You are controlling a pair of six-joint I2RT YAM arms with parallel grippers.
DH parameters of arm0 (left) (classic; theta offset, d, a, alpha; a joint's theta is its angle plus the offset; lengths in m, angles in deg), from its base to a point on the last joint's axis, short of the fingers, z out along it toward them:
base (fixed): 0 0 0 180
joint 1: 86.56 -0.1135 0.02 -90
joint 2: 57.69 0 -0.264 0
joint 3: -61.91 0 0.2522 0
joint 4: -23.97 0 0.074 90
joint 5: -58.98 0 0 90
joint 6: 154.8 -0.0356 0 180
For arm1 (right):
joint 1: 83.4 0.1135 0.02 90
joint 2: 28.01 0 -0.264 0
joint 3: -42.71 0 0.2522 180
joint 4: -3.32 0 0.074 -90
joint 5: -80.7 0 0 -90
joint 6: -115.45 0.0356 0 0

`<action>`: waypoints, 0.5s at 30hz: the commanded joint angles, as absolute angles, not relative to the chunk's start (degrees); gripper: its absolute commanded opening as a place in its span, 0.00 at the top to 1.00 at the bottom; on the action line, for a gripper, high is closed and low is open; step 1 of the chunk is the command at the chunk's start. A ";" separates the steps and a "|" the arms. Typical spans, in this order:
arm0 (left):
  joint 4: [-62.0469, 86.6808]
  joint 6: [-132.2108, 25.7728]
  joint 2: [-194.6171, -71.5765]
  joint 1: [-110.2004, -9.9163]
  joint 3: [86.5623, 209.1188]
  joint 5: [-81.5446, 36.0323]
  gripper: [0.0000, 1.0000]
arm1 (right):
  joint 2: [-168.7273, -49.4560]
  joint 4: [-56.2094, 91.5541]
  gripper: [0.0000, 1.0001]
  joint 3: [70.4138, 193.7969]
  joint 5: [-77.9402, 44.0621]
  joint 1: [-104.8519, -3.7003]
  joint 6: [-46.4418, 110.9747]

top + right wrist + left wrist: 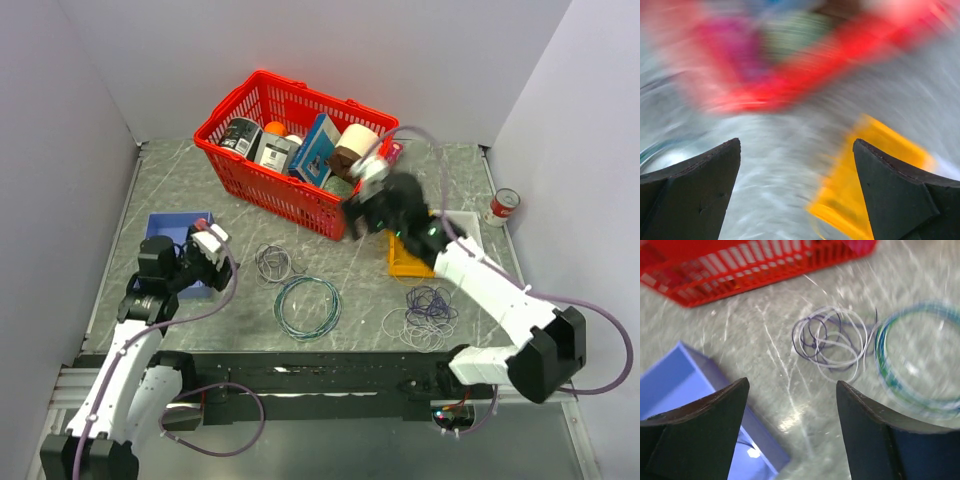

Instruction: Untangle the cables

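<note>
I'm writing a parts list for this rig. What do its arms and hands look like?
Both the left arm and right arm have white links with black joint housings, each trailed by a lilac hose. The left hand and right hand end in two dark, wedge-shaped fingers.

grey marbled tabletop [180,190] carries a red plastic mesh basket [270,192], a blue open tray [165,222], a yellow tray [405,266], a teal-green cable ring [280,308], thin purple and white cables [273,262] in two scribbly bunches, a red-white can [503,207].
</note>
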State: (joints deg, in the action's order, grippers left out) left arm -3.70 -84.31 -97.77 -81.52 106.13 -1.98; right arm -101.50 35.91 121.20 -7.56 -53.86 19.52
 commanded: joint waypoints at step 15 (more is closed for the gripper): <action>11.53 -86.77 -96.29 -82.78 98.54 -6.40 0.15 | -137.76 29.63 0.55 144.24 -18.01 -35.06 35.55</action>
State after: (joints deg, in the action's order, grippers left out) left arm 7.01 -89.86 -100.69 -81.96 101.52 -1.46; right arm -131.47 26.36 134.73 -22.05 -35.48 29.53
